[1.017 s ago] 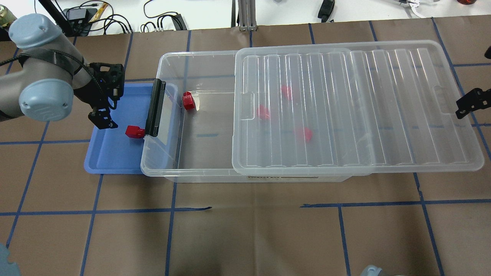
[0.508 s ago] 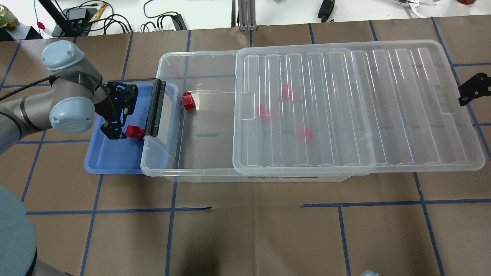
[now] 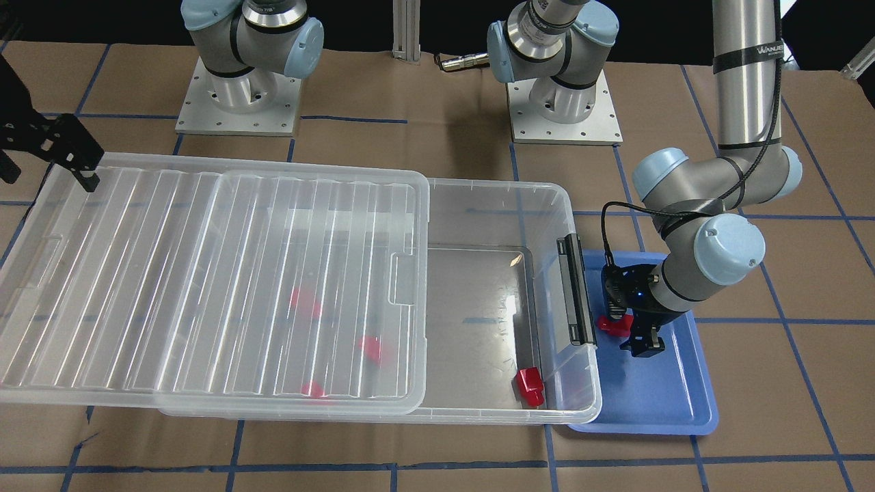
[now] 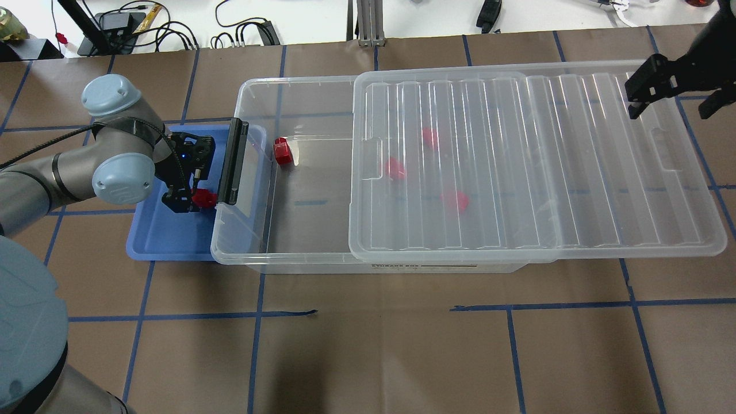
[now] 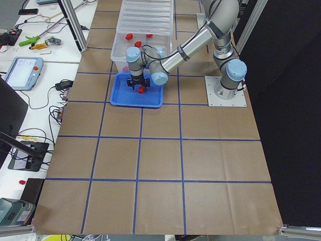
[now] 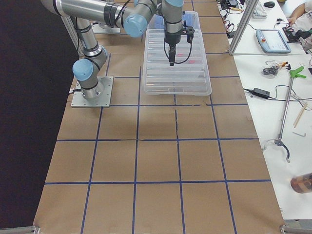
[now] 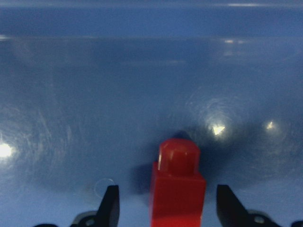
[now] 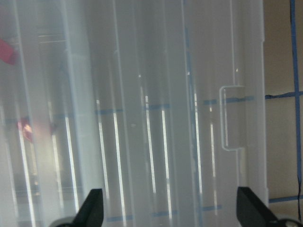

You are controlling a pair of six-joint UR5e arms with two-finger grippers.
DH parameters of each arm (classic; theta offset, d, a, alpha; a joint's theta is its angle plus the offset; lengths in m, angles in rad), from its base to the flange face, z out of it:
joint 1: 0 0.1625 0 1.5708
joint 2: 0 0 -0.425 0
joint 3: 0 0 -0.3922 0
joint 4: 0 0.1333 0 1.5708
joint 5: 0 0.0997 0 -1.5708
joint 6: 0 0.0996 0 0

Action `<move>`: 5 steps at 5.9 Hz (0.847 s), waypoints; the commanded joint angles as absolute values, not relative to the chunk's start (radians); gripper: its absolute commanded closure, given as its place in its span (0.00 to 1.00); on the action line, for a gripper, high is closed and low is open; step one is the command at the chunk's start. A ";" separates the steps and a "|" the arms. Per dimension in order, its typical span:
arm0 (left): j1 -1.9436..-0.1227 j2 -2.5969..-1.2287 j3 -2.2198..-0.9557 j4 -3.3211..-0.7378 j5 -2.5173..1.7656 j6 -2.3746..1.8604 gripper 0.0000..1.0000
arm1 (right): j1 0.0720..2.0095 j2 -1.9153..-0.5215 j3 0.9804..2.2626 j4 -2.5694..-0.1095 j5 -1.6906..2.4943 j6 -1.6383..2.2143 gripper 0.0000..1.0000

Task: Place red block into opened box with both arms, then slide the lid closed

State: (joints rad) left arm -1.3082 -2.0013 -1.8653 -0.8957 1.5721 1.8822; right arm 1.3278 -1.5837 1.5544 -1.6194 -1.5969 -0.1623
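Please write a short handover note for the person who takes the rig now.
Left end effector: open, fingers either side of the red block in the blue tray, not yet closed.
Right end effector: open, above the outer end of the lid.
Box: partly open; four other red blocks inside, three under the lid.
To do: grasp, place block in box, slide lid closed.

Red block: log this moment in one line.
left gripper open around red block in blue tray | right gripper open above lid
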 commanded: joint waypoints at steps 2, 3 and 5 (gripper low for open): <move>-1.310 -1.973 -1.852 -0.911 1.582 1.878 0.91 | 1.612 -1.453 1.341 -1.551 -1.609 0.100 0.00; -1.312 -1.926 -1.839 -0.964 1.583 1.875 0.95 | 1.637 -1.451 1.329 -1.511 -1.602 0.109 0.00; -1.325 -1.778 -1.647 -1.372 1.572 1.841 0.95 | 1.632 -1.457 1.389 -1.499 -1.592 0.075 0.00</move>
